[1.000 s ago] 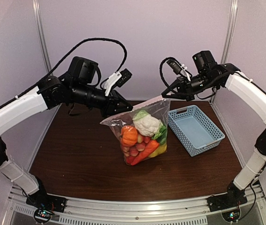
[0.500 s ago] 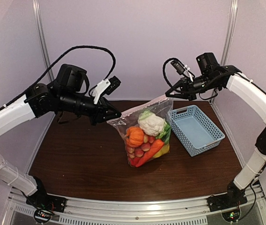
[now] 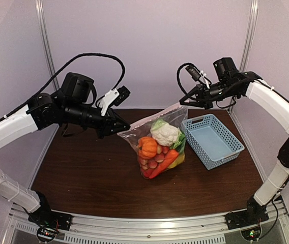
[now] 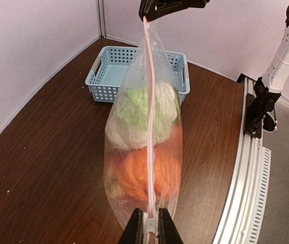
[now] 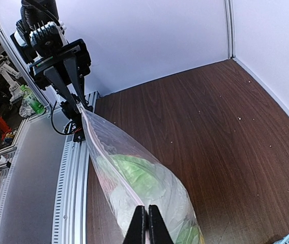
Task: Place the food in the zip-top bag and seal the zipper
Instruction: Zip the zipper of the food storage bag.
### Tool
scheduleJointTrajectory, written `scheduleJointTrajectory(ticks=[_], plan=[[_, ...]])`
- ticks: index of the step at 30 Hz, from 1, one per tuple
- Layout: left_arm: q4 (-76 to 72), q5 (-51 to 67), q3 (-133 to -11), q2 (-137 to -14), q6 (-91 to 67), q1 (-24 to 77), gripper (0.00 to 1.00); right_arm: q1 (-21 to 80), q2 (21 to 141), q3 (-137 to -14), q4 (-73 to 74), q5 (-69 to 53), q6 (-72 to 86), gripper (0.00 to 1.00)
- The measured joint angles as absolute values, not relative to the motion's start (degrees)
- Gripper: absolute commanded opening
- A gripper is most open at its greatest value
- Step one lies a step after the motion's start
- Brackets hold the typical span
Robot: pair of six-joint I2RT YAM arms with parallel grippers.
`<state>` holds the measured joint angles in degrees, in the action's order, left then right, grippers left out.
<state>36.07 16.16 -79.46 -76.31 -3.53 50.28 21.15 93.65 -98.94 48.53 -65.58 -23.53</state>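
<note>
The left gripper [image 3: 119, 126] has its two black fingers [image 4: 134, 230] pinched nearly together on one end of the thin pink press-seal strip [image 4: 148, 127], with a small white piece of the bag's edge showing in the narrow gap between them. The right gripper [image 3: 186, 102] has its fingers [image 5: 139, 227] pressed flat against each other on the opposite end of that strip.

Stretched taut between the two pairs of fingertips, the strip runs as one single line (no gap along it shows in either wrist view). Below it hangs the clear floppy plastic bag [image 3: 157, 147]; whether its bottom touches the dark brown wooden table [image 3: 83, 173] I cannot tell.

All the toy food sits inside the bag, under the fingers' line:
- a pale white cauliflower head [image 3: 164, 134], uppermost
- leafy greens [image 3: 177, 142] beside it
- a small orange pumpkin [image 3: 148, 147] towards the left fingers
- small red fruits [image 3: 151, 163], an orange carrot-like piece [image 3: 161, 162] and a yellow piece at the bottom

A light-blue plastic mesh basket [image 3: 213, 140] stands below the right fingers, just beside the bag.
</note>
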Motion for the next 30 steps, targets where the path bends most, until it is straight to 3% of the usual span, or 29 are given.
scheduleJointTrajectory(ticks=[14, 15, 17, 19, 24, 26, 30], plan=[[36.05, 14.96, -77.54, -74.89, -3.49, 50.28, 0.0, 20.91, 93.65, -97.21, 46.44, -65.63, -22.0, 0.0], [36.05, 14.94, -77.54, -74.89, -3.33, 50.28, 0.05, 20.86, 93.65, -97.08, 46.26, -65.63, -21.87, 0.0], [36.07, 14.94, -77.54, -74.89, -2.98, 50.28, 0.37, 20.8, 93.65, -96.9, 45.89, -65.6, -21.78, 0.0], [36.6, 15.0, -77.62, -74.89, -2.33, 50.28, 0.58, 20.78, 93.65, -96.71, 45.52, -65.34, -21.8, 0.0], [38.7, 17.5, -80.97, -76.71, -1.58, 50.19, 0.77, 20.58, 93.6, -96.03, 45.15, -63.79, -21.89, 0.0], [38.17, 17.8, -83.99, -79.2, -1.56, 50.19, 0.96, 20.91, 93.58, -96.03, 45.12, -63.46, -21.93, 0.0], [35.94, 18.26, -89.71, -85.56, -1.37, 50.63, 0.98, 21.96, 93.38, -96.05, 45.12, -63.07, -22.11, 0.0]])
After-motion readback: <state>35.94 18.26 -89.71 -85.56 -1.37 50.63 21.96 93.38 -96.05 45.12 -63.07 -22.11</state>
